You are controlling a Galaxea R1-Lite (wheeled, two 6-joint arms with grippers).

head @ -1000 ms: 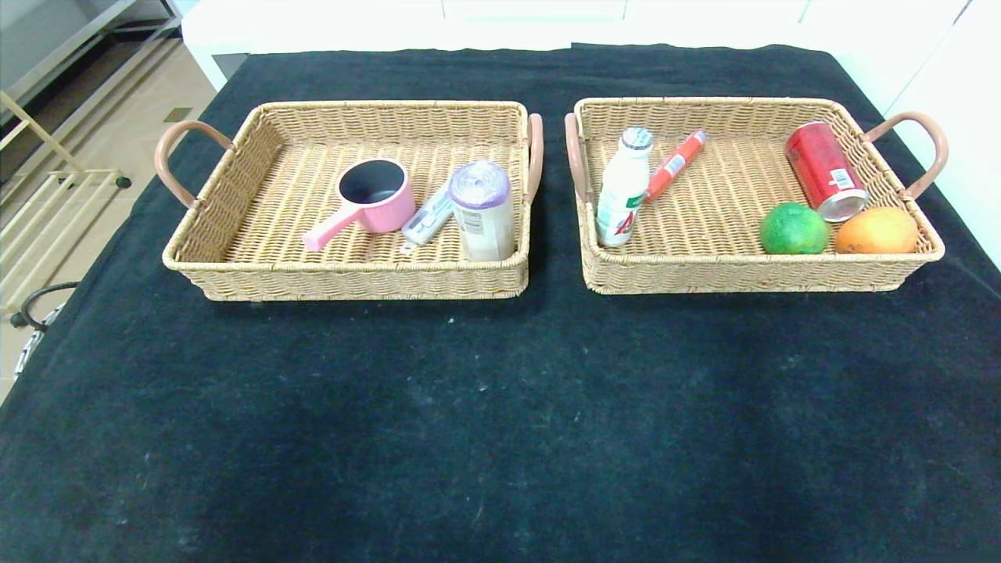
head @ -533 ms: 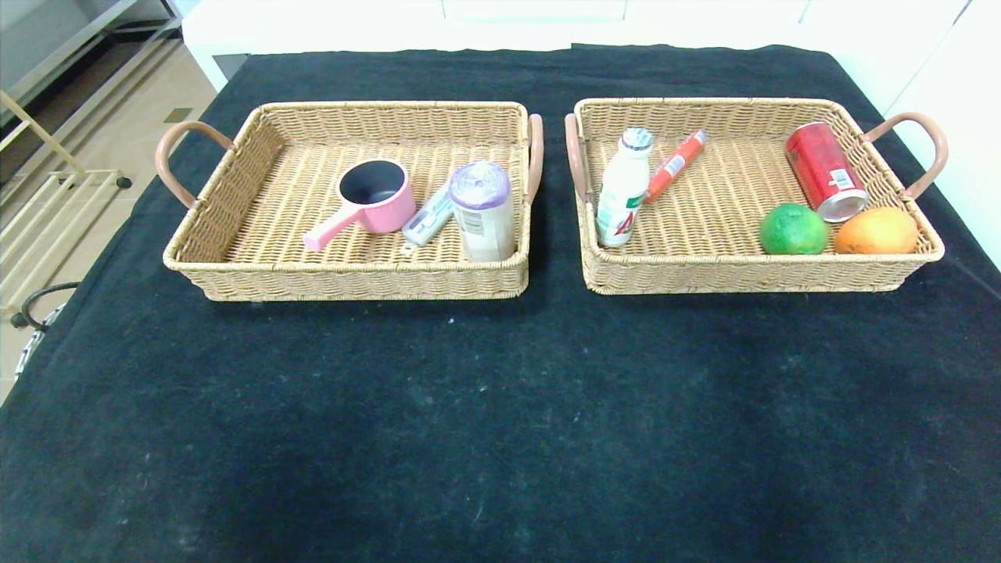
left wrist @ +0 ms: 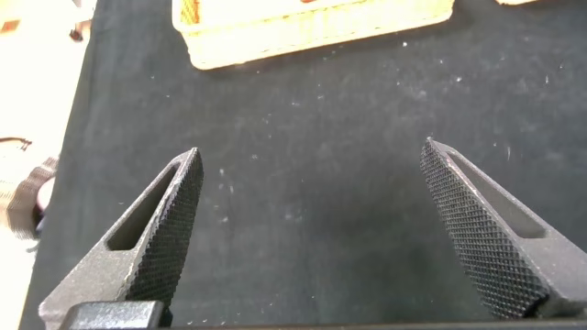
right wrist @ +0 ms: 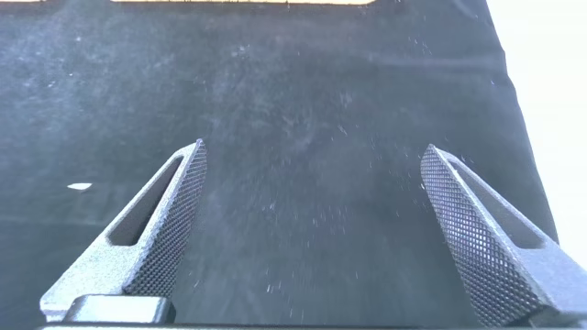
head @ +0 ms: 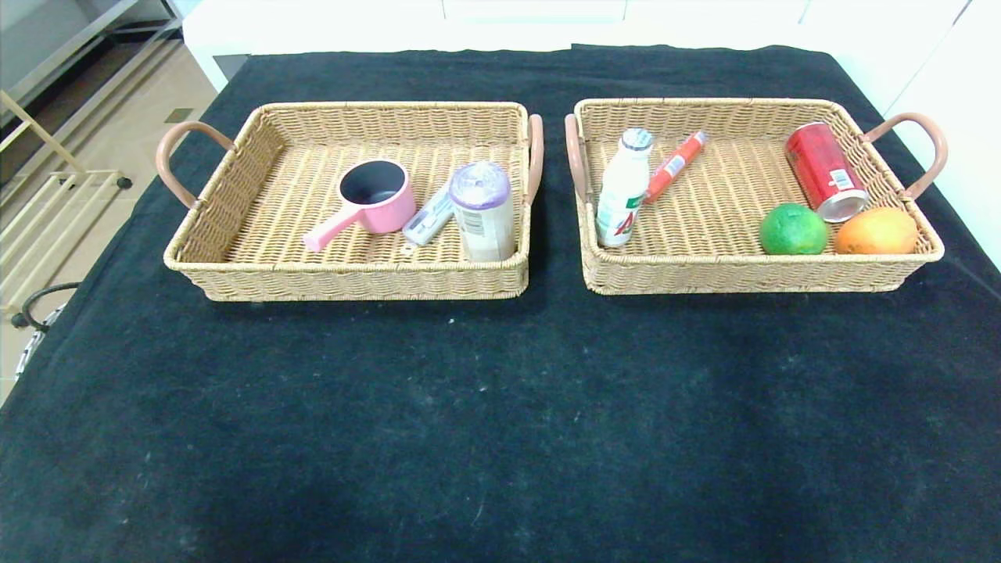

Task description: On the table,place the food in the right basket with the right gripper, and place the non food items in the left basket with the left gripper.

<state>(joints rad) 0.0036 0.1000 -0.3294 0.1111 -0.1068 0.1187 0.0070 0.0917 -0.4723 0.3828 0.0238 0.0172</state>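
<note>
The left basket (head: 235, 195) holds a pink saucepan (head: 374, 197), a grey-white flat packet (head: 428, 219) and a purple-lidded container (head: 482, 209). In the right basket (head: 727, 270) stand a white milk bottle (head: 623, 188), a red sausage stick (head: 674, 165), a red can (head: 826, 172) on its side, a green lime (head: 793, 228) and an orange (head: 876, 231). Neither arm shows in the head view. My left gripper (left wrist: 312, 158) hangs open over bare black cloth, the left basket's (left wrist: 312, 32) front wall beyond it. My right gripper (right wrist: 314, 154) is open too, over bare cloth.
The black cloth (head: 500, 407) covers the whole table in front of the baskets. White counters run along the back and right. A metal rack (head: 47, 227) stands on the floor past the table's left edge.
</note>
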